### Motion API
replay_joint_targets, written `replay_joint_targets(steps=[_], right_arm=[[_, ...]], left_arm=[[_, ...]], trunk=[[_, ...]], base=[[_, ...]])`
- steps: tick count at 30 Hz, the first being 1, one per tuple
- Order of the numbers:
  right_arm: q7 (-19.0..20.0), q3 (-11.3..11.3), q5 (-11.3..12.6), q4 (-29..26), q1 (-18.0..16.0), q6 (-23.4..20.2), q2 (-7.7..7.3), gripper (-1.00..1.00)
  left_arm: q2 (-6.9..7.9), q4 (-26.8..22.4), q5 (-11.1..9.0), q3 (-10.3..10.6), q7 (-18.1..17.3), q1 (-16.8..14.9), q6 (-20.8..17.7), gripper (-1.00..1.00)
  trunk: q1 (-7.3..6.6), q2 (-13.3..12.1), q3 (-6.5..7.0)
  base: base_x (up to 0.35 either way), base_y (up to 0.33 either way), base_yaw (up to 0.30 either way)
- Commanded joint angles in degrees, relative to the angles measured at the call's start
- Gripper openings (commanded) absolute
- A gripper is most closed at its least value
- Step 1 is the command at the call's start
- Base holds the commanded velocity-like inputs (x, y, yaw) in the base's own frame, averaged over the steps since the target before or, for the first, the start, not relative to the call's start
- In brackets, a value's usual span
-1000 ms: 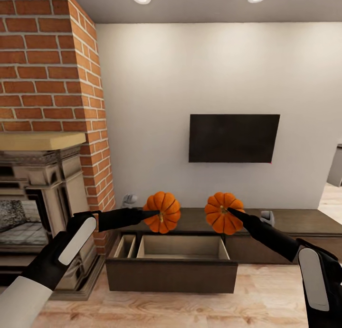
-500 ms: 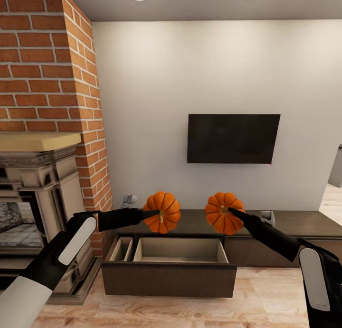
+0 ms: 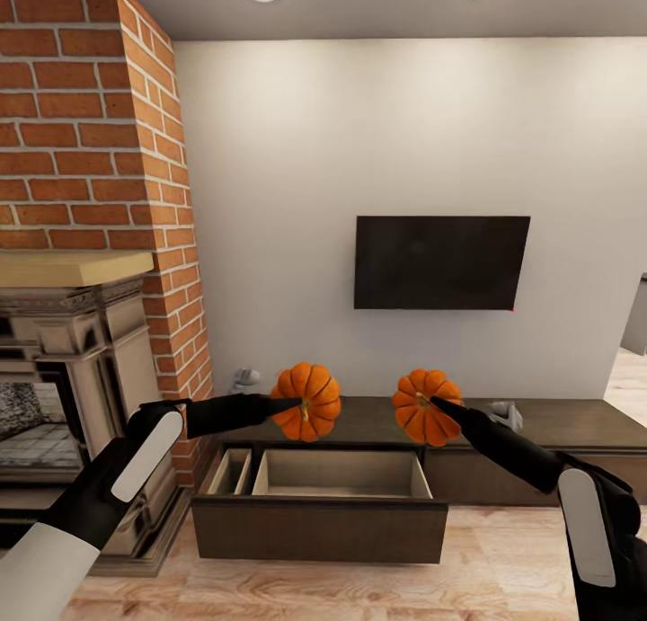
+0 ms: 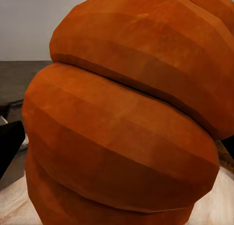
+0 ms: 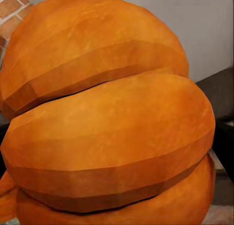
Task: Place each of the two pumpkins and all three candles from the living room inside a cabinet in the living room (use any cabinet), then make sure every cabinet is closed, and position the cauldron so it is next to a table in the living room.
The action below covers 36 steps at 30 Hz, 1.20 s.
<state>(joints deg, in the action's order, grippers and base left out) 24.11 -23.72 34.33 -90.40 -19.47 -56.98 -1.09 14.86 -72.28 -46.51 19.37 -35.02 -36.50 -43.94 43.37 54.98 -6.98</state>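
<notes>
Fingers of the left gripper [image 3: 292,405] and right gripper [image 3: 431,403] each pinch one of two pumpkins [image 3: 308,402] [image 3: 426,406] above the cabinet [image 3: 557,421], over its one open drawer [image 3: 340,474], beside the brick fireplace [image 3: 90,154].

Two orange pumpkins, the left pumpkin [image 3: 308,402] and the right pumpkin [image 3: 424,406], have ribbed, faceted skins with a soft matt sheen. Below them, the dark-brown cabinet [image 3: 539,423] shows smooth matt wood, and its open drawer [image 3: 323,506] has a pale beige lining. Left of the cabinet stand a rough red brick chimney [image 3: 85,118] and carved beige stone fireplace [image 3: 81,351]. Above the cabinet hangs a black television [image 3: 440,262]. The floor [image 3: 503,576] is pale, grained wood.
</notes>
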Motion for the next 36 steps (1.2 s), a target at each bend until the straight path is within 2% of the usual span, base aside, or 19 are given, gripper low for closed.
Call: replay_joint_targets(steps=[1,2,4,5,6,7,8,9,10,11,15,17,21,23,25,27,29,31,36], right_arm=[[-2.0,1.5,0.3,0.1,-0.1,0.0,-0.01,-1.00],[-3.5,2.5,0.2,0.1,-0.1,0.1,-0.04,-1.00],[-8.8,5.7,-0.3,0.3,-0.2,0.6,-0.04,-1.00],[-12.9,7.9,-1.0,0.4,-0.3,1.7,0.00,-1.00],[-15.0,9.0,-1.4,0.4,-0.3,2.5,0.03,-1.00],[-19.0,11.2,-2.1,0.5,-0.4,4.4,0.06,-1.00],[-20.8,12.4,-2.4,0.5,-0.4,5.3,0.07,-1.00],[-24.5,14.8,-2.9,0.6,-0.4,6.9,0.09,-1.00],[-26.3,16.1,-3.1,0.7,-0.4,7.6,0.10,-1.00],[-29.6,18.2,-3.3,1.0,-0.5,8.9,0.11,-1.00],[-37.4,22.2,-3.7,2.5,-0.5,13.3,0.12,-1.00],[-39.3,23.6,-3.8,3.3,-0.6,14.9,0.12,-1.00],[-40.8,25.1,-3.8,4.7,-0.6,16.2,0.12,-1.00],[-41.1,25.8,-3.9,5.1,-0.6,16.5,0.13,-1.00],[-41.3,26.1,-3.9,5.4,-0.7,16.6,0.13,-1.00],[-41.4,26.3,-3.9,6.2,-0.7,16.7,0.12,-1.00],[-41.5,26.4,-3.9,6.7,-0.8,16.8,0.12,-1.00],[-41.5,26.4,-3.9,7.7,-0.8,17.1,0.12,-1.00],[-41.5,26.6,-3.9,9.9,-1.0,19.1,0.12,-1.00]], left_arm=[[0.02,0.0,-0.4,0.1,1.6,-0.1,-0.1,-1.00],[0.02,0.0,-0.4,0.1,2.7,-0.1,0.1,-1.00],[-0.04,0.0,-0.4,0.1,7.4,-0.1,0.8,-1.00],[-0.09,-0.1,-0.4,0.1,11.7,-0.1,1.3,-1.00],[-0.11,-0.1,-0.4,0.1,14.0,-0.1,1.6,-1.00],[-0.13,-0.2,-0.4,0.2,19.2,-0.1,2.5,-1.00],[-0.14,-0.2,-0.4,0.3,21.8,-0.1,3.1,-1.00],[-0.15,-0.2,-0.3,0.4,27.1,-0.1,4.8,-1.00],[-0.16,-0.2,-0.3,0.4,29.6,-0.1,5.8,-1.00],[-0.17,-0.2,-0.3,0.5,34.4,-0.1,7.8,-1.00],[-0.23,-0.2,-0.2,0.7,45.2,-0.1,12.8,-1.00],[-0.34,-0.1,0.2,1.1,48.1,-0.1,14.0,-1.00],[-0.72,0.4,3.4,3.0,50.3,-0.1,15.5,-1.00],[-2.03,2.2,5.6,3.9,50.9,-0.1,16.0,-1.00],[-4.20,5.0,8.4,4.4,51.2,-0.1,16.2,-1.00],[-7.63,9.9,14.3,4.7,51.4,-0.1,16.4,-1.00],[-9.52,12.2,17.2,4.7,51.5,-0.1,16.4,-1.00],[-12.30,14.8,21.4,4.6,51.7,-0.1,16.5,-1.00],[-13.97,16.6,23.9,4.7,51.8,-0.1,16.4,-1.00]], trunk=[[0.01,0.1,-0.09],[0.01,0.1,-0.09],[0.01,0.1,-0.09],[0.01,0.1,-0.09],[0.01,0.1,-0.09],[0.01,0.1,-0.09],[0.01,0.1,-0.09],[0.01,0.1,-0.09],[0.01,0.1,-0.09],[0.01,0.1,-0.09],[0.01,0.1,-0.09],[0.01,0.1,-0.09],[0.01,0.1,-0.09],[0.01,0.1,-0.09],[0.01,0.1,-0.09],[0.01,0.1,-0.09],[0.01,0.1,-0.09],[0.01,0.1,-0.09],[0.01,0.1,-0.09]], base=[[0.000,0.000,0.000],[0.000,0.000,0.000],[0.000,0.000,0.000],[0.000,0.000,0.000],[0.000,0.000,0.000],[0.000,0.000,0.000],[0.000,0.000,0.000],[0.000,0.000,0.000],[0.000,0.000,0.000],[0.000,0.000,0.000],[0.000,0.000,0.000],[0.000,0.000,0.000],[0.000,0.000,0.000],[0.000,0.000,0.000],[0.000,0.000,0.000],[0.000,0.000,0.000],[0.000,0.000,0.000],[0.000,0.000,0.000],[0.000,0.000,0.000]])
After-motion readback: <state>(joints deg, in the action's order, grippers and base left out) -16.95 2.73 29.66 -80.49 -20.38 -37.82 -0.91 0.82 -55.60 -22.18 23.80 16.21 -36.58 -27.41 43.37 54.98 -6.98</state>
